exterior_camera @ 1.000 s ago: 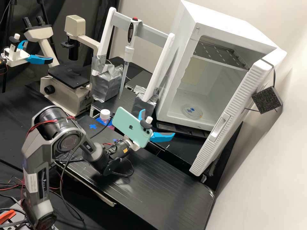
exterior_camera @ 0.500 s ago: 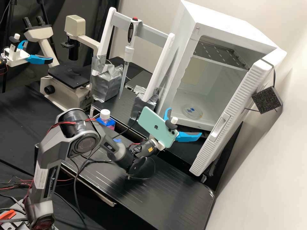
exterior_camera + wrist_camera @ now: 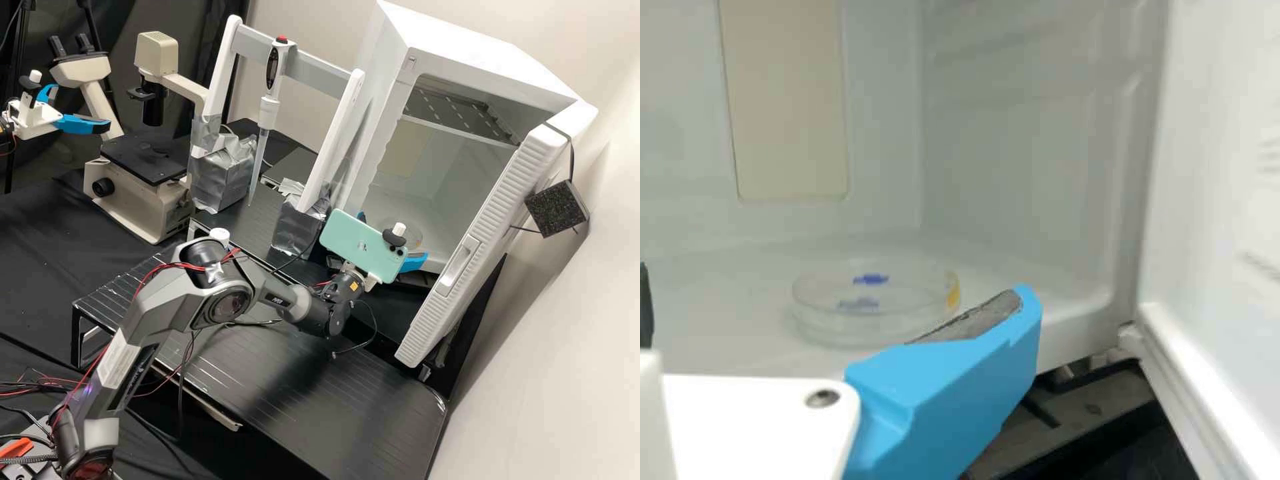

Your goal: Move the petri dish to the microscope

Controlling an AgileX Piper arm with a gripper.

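The petri dish (image 3: pixel 877 305) lies flat on the floor of the white cabinet (image 3: pixel 460 57), a clear, round dish with blue marks and an amber patch at its rim. The cabinet's door (image 3: pixel 490 247) stands open, and a perforated shelf (image 3: pixel 460 117) spans the inside well above the dish. The gripper (image 3: pixel 394 235) is at the cabinet's opening, spread wide, with nothing held between its fingers (image 3: pixel 945 400). In the wrist view one blue finger with a grey pad overlaps the near edge of the dish; whether it touches the dish I cannot tell. A pale green phone (image 3: pixel 353 243) is fixed to the wrist, partly hiding the gripper in the high view. The arm (image 3: pixel 227 303) stretches over the ribbed black platform (image 3: pixel 313 393) toward the cabinet. The microscope (image 3: pixel 147 157) stands well apart from the dish, on the far side of the pipette stand (image 3: pixel 343 137), its flat black stage bare. Between the stand's two white uprights, the pipette (image 3: pixel 269 110) hangs upright with its tip downward. The white cap of a bottle (image 3: pixel 219 235) shows just behind the arm. A black square block (image 3: pixel 557 208) is beside the door's outer face.
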